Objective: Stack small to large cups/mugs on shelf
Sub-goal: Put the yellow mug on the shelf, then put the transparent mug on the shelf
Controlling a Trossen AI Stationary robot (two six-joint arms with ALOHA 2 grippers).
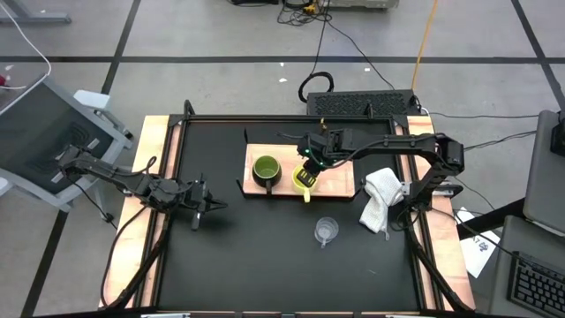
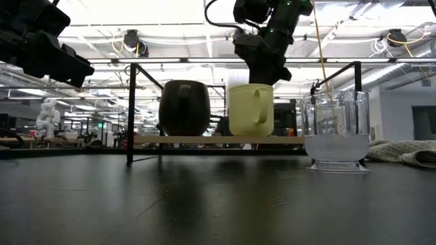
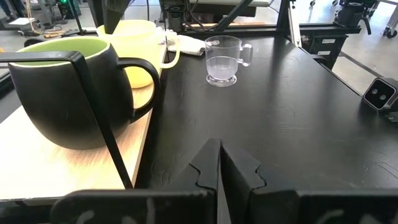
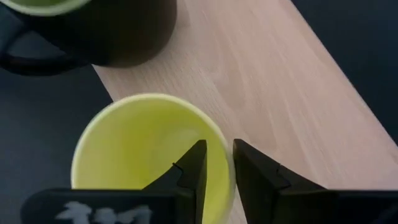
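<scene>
Right gripper (image 4: 216, 163) fingers astride yellow mug (image 4: 134, 146) rim on shelf (image 4: 273, 93).

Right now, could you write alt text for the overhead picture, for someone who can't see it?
Seen from above, the right gripper straddles the rim of a yellow mug standing beside a dark green mug on a wooden shelf. A small clear cup and a white cloth lie on the black table. The left gripper waits shut at the left.
</scene>
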